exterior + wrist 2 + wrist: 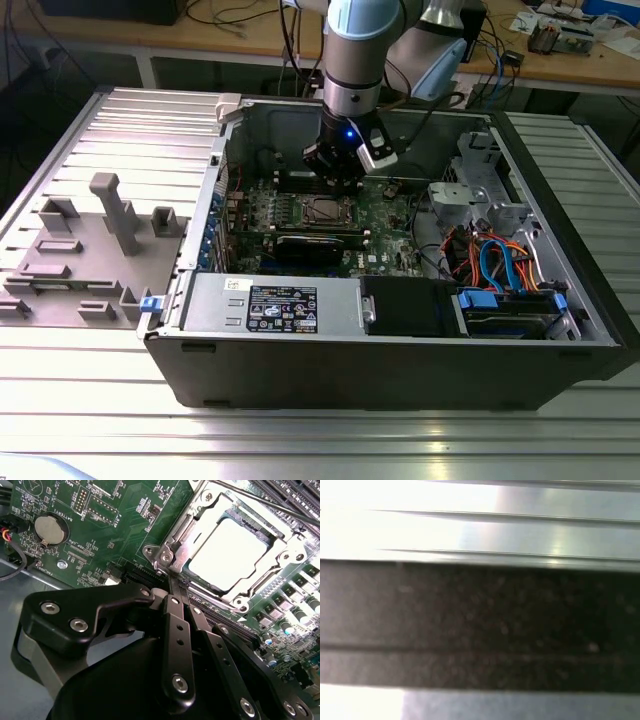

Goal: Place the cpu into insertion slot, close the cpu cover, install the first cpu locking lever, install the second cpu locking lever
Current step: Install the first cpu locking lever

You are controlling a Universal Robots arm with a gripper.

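**Over the socket, tool pinched together**

Above the motherboard, the tool (176, 587) has its fingers pressed together, empty, just beside the insertion slot (232, 550). Inside it sits the cpu (227, 555), framed by the cpu cover (202, 525), within the open computer case (400, 360).

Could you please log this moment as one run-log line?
tool: shut, empty, tips by socket corner | cpu: seated in insertion slot | cpu cover: closed over cpu | levers: state unclear
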